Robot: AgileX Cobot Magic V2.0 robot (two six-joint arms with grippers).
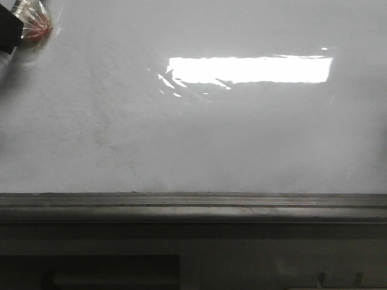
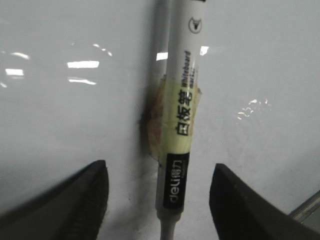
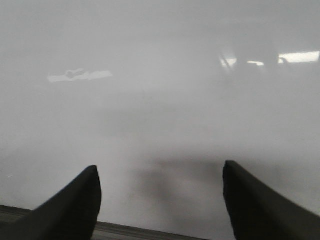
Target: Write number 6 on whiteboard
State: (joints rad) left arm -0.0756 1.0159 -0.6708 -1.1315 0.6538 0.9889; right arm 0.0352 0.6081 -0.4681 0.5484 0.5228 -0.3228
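whiteboard fills most of the front view, glossy white-grey, faint grey smudges toward its left half, bright rectangular light glare in the upper middle. grey ledge runs along its lower edge. no dark marker line visible on the board in any view, so no drawn 6 can be made out.

front view: only a scrap of the left arm shows at the top left corner of the board, a dark block cut off by the frame with a reddish, plastic-wrapped bit next to it; blurry, can't tell what that is.

left wrist view: left gripper spread wide, both dark fingers apart and not touching the marker between them. marker is white with a black band of print and yellowish tape wrapped round its middle; both ends are cut off by the frame, and how it is fixed is hidden. board sits behind it, tip contact not visible.

right wrist view: right gripper spread apart, nothing between the fingers, hazy board surface behind and a strip of ledge at the frame edge. view is soft and foggy.
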